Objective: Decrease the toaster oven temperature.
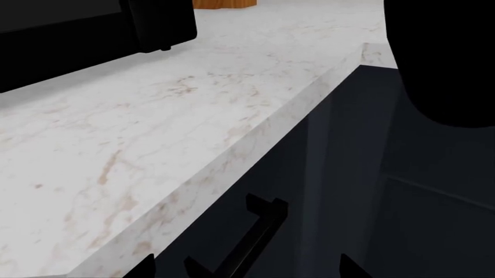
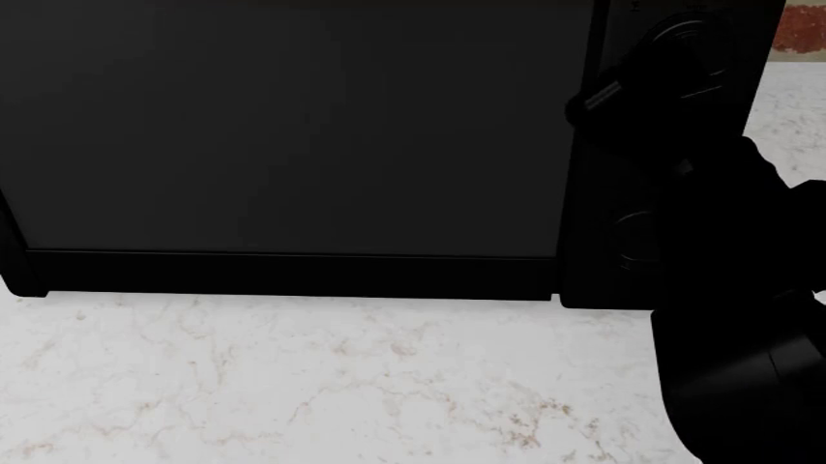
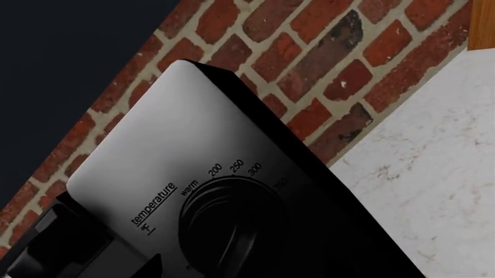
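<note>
The toaster oven (image 2: 297, 135) fills the head view, a matte-black box with a dark glass door and a knob strip (image 2: 633, 242) on its right. My right gripper (image 2: 659, 68) reaches the top knob there. In the right wrist view the round black temperature knob (image 3: 232, 226), marked warm, 200, 250, 300, lies between the jaws of my right gripper (image 3: 247, 269). One fingertip (image 3: 150, 267) stands off the knob's side; the jaws look open. My left gripper (image 1: 247, 269) is open and empty, beside the counter's edge. The oven's corner (image 1: 77, 35) shows in the left wrist view.
The oven stands on a white marble counter (image 2: 323, 387). A red brick wall (image 3: 309, 52) is behind it. Below the counter edge (image 1: 232, 145) is a dark cabinet front with a black handle (image 1: 259, 231). A wooden object (image 1: 224, 3) stands further along the counter.
</note>
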Controlling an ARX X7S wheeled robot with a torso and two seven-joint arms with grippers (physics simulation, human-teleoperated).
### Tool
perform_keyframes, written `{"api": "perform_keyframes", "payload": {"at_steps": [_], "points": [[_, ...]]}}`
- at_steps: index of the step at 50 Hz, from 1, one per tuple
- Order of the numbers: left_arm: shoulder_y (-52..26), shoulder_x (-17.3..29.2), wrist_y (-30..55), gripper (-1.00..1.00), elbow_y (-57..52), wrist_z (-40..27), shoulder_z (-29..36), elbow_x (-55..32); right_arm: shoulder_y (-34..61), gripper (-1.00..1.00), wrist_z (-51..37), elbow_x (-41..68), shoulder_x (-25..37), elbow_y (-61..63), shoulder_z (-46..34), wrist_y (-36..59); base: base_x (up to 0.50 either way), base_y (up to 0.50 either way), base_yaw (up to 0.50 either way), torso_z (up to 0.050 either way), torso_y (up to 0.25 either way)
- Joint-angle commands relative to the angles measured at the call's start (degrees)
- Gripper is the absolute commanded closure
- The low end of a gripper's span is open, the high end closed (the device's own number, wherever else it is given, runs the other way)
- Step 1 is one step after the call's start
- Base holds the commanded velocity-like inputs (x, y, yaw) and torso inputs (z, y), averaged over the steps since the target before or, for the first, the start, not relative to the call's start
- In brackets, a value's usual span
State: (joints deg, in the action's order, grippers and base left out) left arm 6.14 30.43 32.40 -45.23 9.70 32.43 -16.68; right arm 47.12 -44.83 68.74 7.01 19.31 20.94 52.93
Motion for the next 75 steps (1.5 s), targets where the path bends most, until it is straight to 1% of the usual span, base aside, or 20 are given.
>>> {"api": "perform_keyframes", "payload": {"at_steps": [1,16,17,28,32,38,45,52,57,60,71,72,75], "points": [[-0.11,-0.62,0.09,-1.00,0.06,1.00,-0.56,0.66,-0.15,-1.00,1.14,-0.72,-0.49,-0.90,0.39,-1.10,0.00,0.00,0.00,0.000,0.000],[-0.16,-0.51,-0.40,-1.00,0.61,0.96,-0.41,0.38,-0.53,-1.00,2.54,-0.83,0.03,-3.35,-0.52,-2.62,0.00,0.00,0.00,0.000,0.000],[-0.17,-0.54,-0.51,-1.00,0.78,0.92,-0.36,0.47,-0.57,1.00,2.24,-0.74,0.18,-3.34,-0.74,-2.32,0.00,0.00,0.00,0.000,0.000],[-0.18,-0.45,-0.76,-1.00,1.01,0.72,-0.52,0.15,0.48,1.00,0.41,-2.57,2.87,-1.86,-4.28,-0.01,0.00,0.00,0.00,0.000,0.000],[-0.20,-0.42,-0.83,-1.00,1.06,0.63,-0.51,0.11,-0.47,1.00,0.83,-3.85,3.28,-1.62,-4.90,-0.63,0.00,0.00,0.00,0.000,0.000],[-0.13,-0.28,-0.94,-1.00,0.88,0.49,-0.50,0.05,1.01,1.00,-0.21,-5.37,5.07,-0.21,-7.23,0.61,0.00,0.00,0.00,0.000,0.000],[-0.04,-0.16,-1.18,-1.00,0.88,0.32,-0.61,-0.10,1.08,1.00,0.77,-7.05,6.78,0.91,-9.93,1.31,0.00,0.00,0.00,0.000,0.000],[-0.11,0.01,-1.21,-1.00,0.61,0.34,-0.56,-0.34,3.65,1.00,1.05,-9.17,11.44,1.82,-16.15,6.70,0.00,0.00,0.00,0.000,0.000],[-0.16,0.10,-1.21,-1.00,0.61,0.29,-0.55,-0.45,5.89,1.00,-0.18,-8.51,13.81,2.32,-18.16,10.87,0.00,0.00,0.00,0.000,0.000],[-0.20,0.15,-1.18,-1.00,0.47,0.22,-0.40,-0.38,7.29,1.00,-0.04,-8.76,15.83,2.66,-21.09,13.97,0.00,0.00,0.00,0.000,0.000],[-0.36,0.28,-0.96,-1.00,0.52,-0.01,-0.45,-0.68,11.14,1.00,-0.06,-10.77,19.50,1.94,-28.01,19.57,0.00,0.00,0.00,0.000,0.000],[-0.33,0.31,-0.91,-1.00,0.47,-0.06,-0.43,-0.68,12.37,1.00,0.05,-11.83,20.55,2.18,-30.17,20.72,0.00,0.00,0.00,0.000,0.000],[-0.27,0.38,-1.00,-1.00,0.40,-0.12,-0.32,-0.63,13.88,1.00,0.40,-12.32,21.37,1.85,-32.69,22.54,0.00,0.00,0.00,0.000,0.000]]}}
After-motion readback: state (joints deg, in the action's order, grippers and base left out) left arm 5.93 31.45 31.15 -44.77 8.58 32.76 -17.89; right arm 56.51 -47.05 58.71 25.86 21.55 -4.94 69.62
